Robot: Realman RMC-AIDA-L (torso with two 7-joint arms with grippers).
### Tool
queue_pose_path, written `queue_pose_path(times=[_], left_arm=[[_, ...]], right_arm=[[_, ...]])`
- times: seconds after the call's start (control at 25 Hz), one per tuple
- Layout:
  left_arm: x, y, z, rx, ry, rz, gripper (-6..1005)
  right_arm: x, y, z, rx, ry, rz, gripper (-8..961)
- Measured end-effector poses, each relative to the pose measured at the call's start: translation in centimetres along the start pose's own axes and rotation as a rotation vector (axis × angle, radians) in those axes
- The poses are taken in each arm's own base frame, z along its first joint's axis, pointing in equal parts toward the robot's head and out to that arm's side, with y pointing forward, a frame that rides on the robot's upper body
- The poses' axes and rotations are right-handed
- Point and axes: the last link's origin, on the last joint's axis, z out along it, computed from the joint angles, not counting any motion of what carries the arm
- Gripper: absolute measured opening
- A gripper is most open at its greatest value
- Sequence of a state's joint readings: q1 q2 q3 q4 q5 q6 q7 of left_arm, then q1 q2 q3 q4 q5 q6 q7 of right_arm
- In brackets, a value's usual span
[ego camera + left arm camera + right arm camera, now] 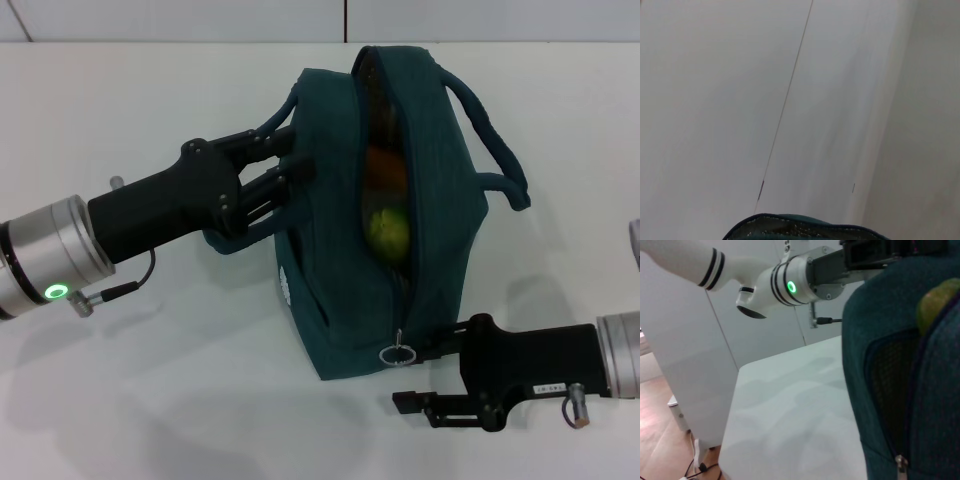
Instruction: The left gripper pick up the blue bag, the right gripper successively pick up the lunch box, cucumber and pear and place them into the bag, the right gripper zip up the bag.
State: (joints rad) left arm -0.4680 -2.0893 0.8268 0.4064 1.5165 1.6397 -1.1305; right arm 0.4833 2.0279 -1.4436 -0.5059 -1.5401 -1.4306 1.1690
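The blue bag (330,250) stands on the white table with its zipper open along the top. The pear (388,230) shows inside through the opening, and also in the right wrist view (935,305). The lunch box and cucumber are hidden. My left gripper (283,162) is part open at the bag's near handle at its left side. My right gripper (425,370) is open beside the bag's front end, with the metal ring pull (397,352) just off its fingertips. The bag fills the right part of the right wrist view (900,390), and its edge shows in the left wrist view (800,227).
The bag's other handle (492,130) loops out to the right. The white table (150,380) spreads around the bag. The right wrist view shows the table's edge (732,405), the floor beyond it, and my left arm's wrist with the green light (790,287).
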Motion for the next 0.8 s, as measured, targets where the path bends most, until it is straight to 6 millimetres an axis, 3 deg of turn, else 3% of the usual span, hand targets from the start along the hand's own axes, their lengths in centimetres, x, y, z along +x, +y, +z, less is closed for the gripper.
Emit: queue_pose_path(times=[0.64,0.8], left_arm=[[-0.08,0.07,0.03,-0.002,0.001,-0.003,401],[-0.05,0.09,0.04,-0.004,0.003,-0.002,404]], right_arm=[[-0.22,0.07,0.71,-0.016,0.008,0.005,481],[-0.26,0.06,0.76,-0.018,0.01,0.005,330]])
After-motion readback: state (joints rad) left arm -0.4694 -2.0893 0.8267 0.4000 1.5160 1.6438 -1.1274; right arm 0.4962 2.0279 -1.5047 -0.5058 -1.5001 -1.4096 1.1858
